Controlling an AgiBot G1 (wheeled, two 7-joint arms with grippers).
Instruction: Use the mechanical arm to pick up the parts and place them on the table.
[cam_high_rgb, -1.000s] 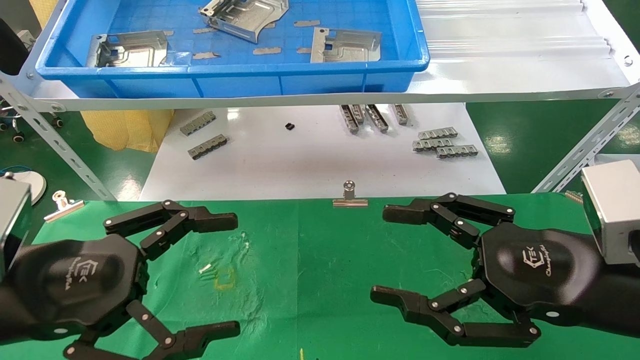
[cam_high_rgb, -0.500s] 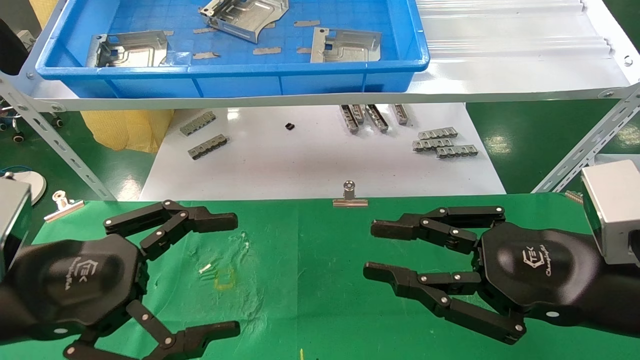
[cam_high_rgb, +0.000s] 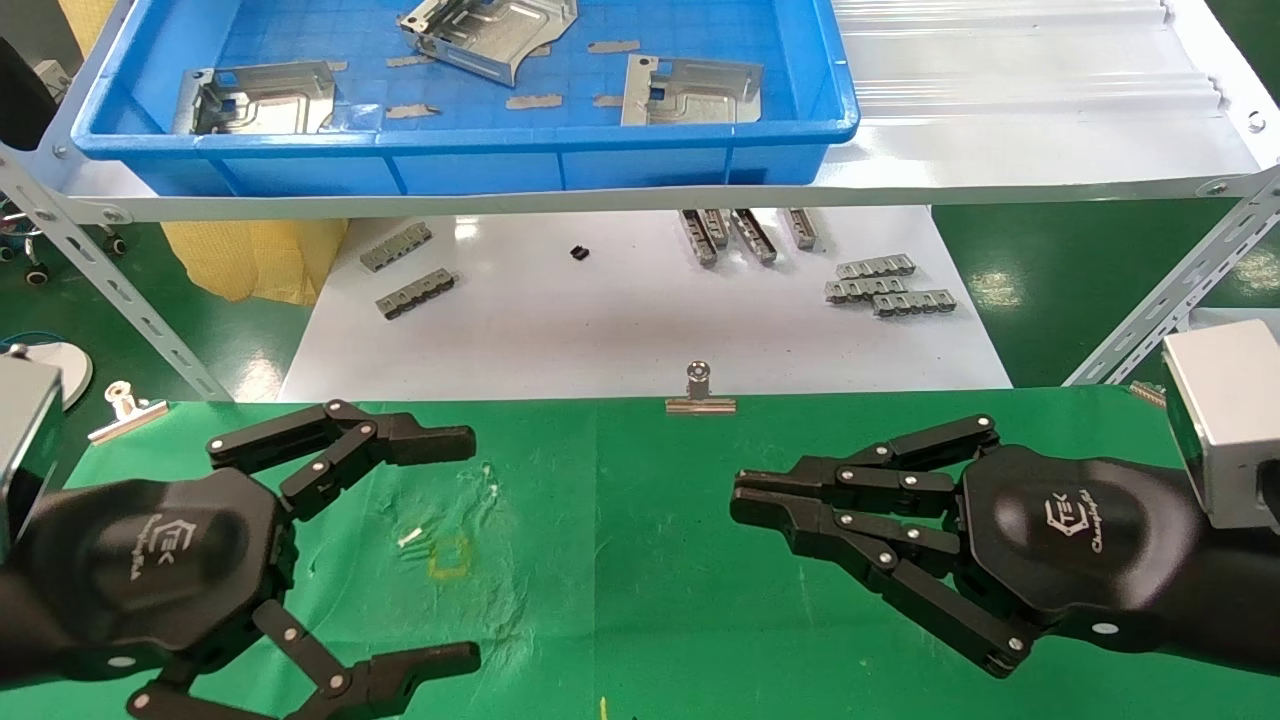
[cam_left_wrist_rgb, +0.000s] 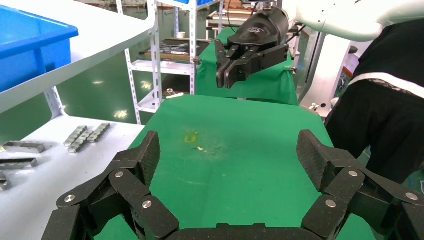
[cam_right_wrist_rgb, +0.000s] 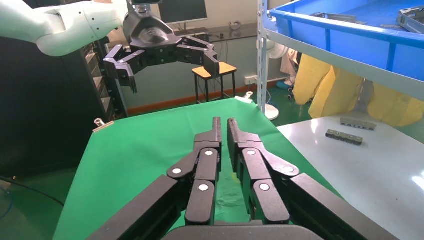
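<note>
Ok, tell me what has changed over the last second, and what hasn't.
The right gripper closed its fingers from wide open to shut, on nothing, above the green table. The left gripper stayed open in the same spot. The three parts in the blue tray have not moved.

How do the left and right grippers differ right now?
The left gripper has its fingers spread wide open; the right gripper has its fingers closed together on nothing. The left sits lower left over the green table, the right on the right side. Both are black, empty, hovering.
</note>
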